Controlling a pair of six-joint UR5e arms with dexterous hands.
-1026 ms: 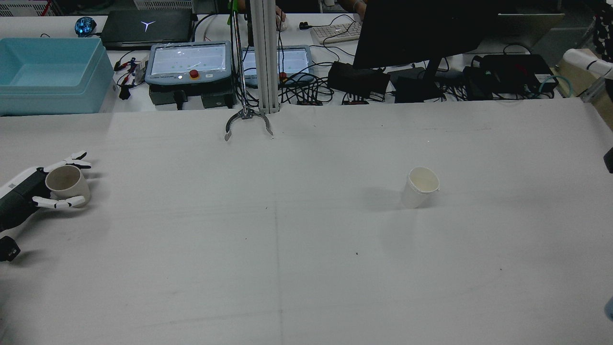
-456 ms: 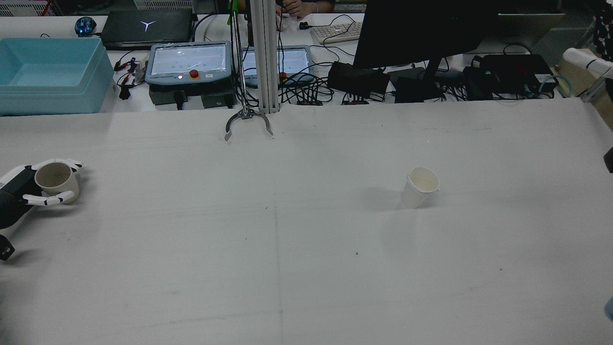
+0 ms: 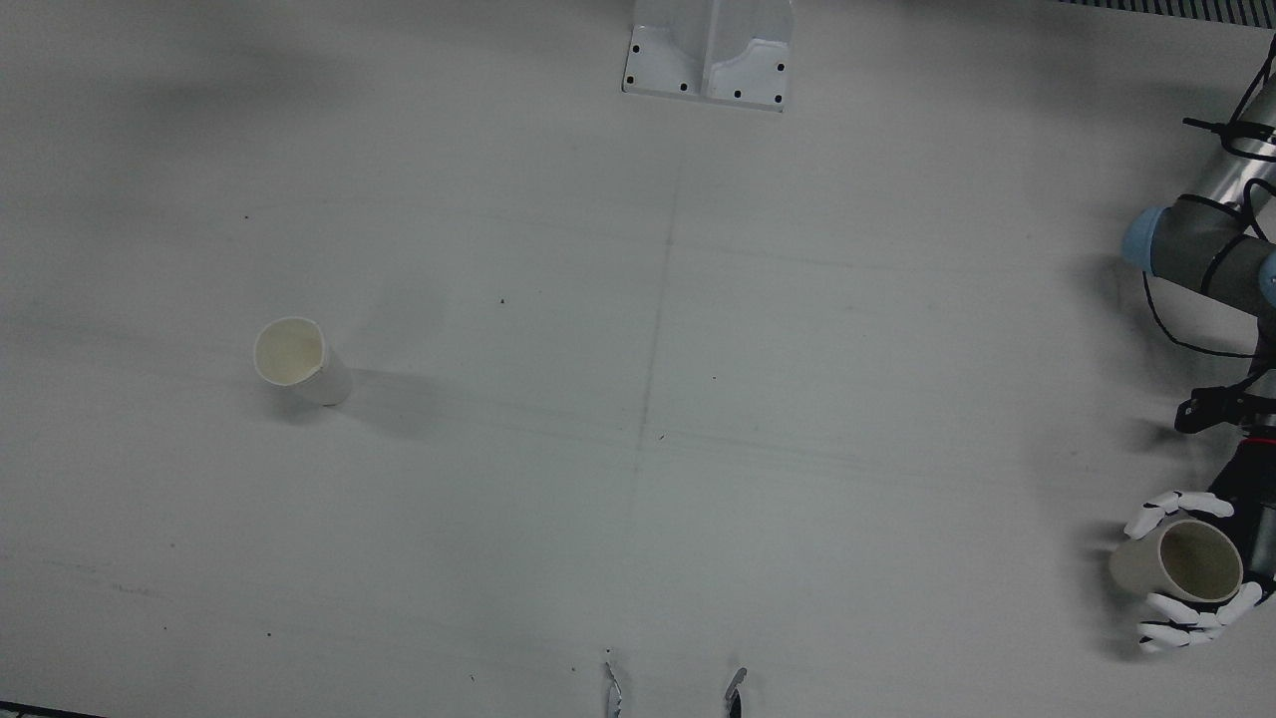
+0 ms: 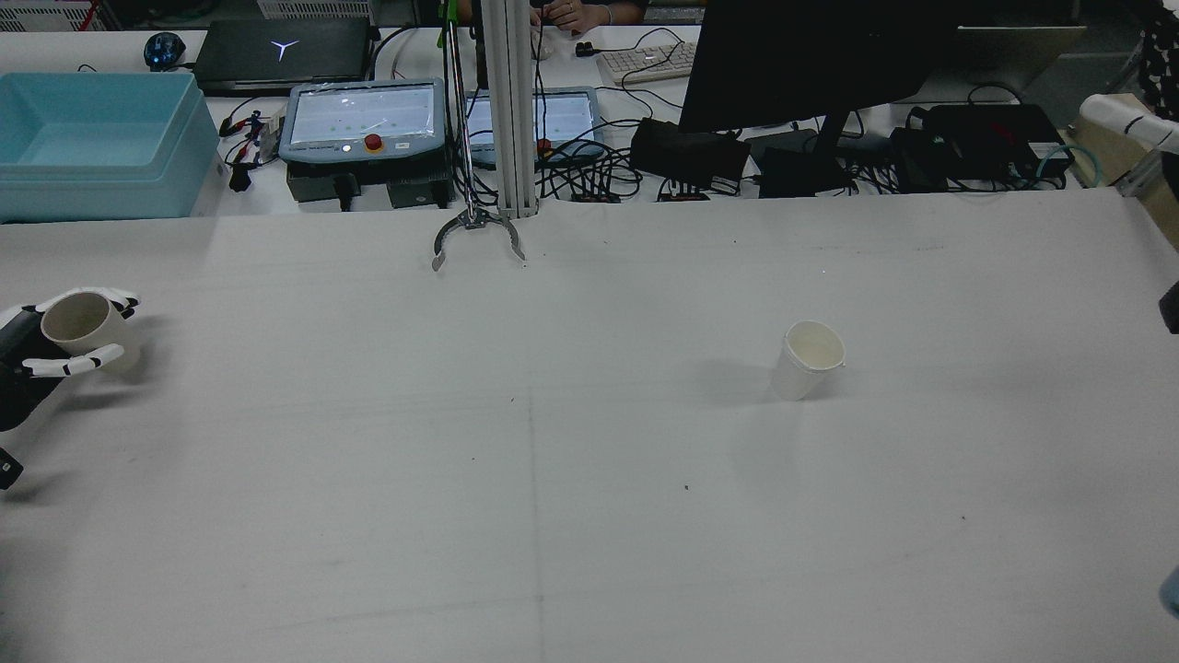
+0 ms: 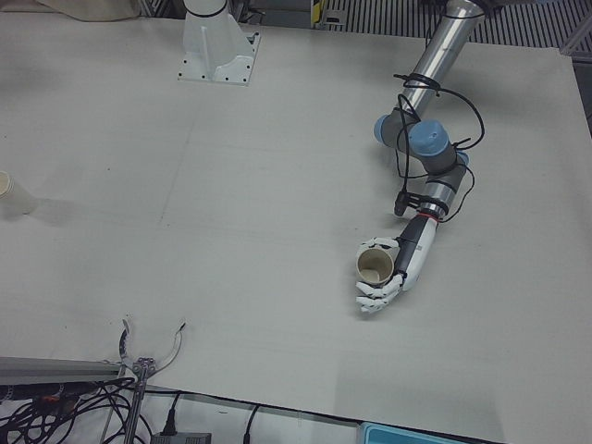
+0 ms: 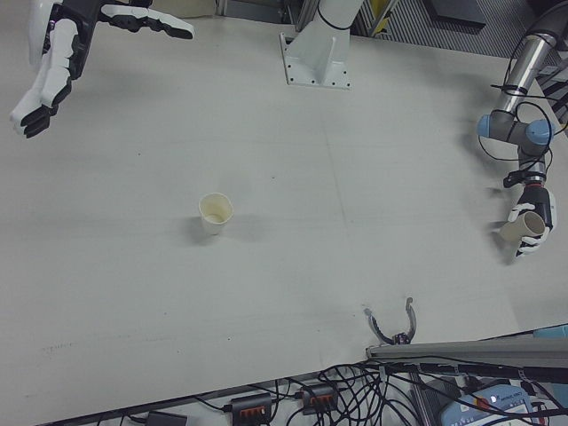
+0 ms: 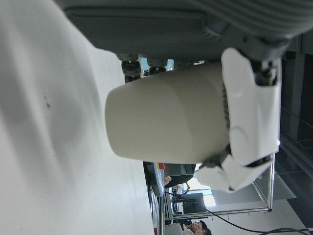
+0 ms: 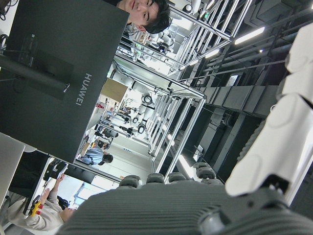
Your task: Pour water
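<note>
- Left hand (image 3: 1191,568) at far right edge of the front view, lower right; fingers wrapped round a beige paper cup (image 3: 1176,560), mouth tilted toward the arm, cup clear of the table (image 3: 638,449).
- Same hand (image 4: 55,345) at far left edge of the rear view, mid-height; cup (image 4: 78,327) clasped between white fingers above and below, its shadow on the table to the right.
- Left-front view: left hand (image 5: 393,273) right of centre, cup (image 5: 376,264) in its grasp, open mouth visible, arm reaching in from the upper right.
- Left hand view: cup (image 7: 166,120) fills the middle of the frame, white fingers (image 7: 252,112) pressed on its wall at right.
- Right hand (image 6: 62,49) in upper left corner of the right-front view, raised above the table, fingers spread and holding nothing.
- Right hand view: only finger parts (image 8: 286,142) along the right edge, nothing between them; dark monitor (image 8: 58,63) at upper left.
- White paper cup (image 3: 299,361) upright on the table, left of centre in the front view; right of centre in the rear view (image 4: 808,359); well apart from both hands.
- Blue bin (image 4: 97,143) at upper left of the rear view, off the work surface.
</note>
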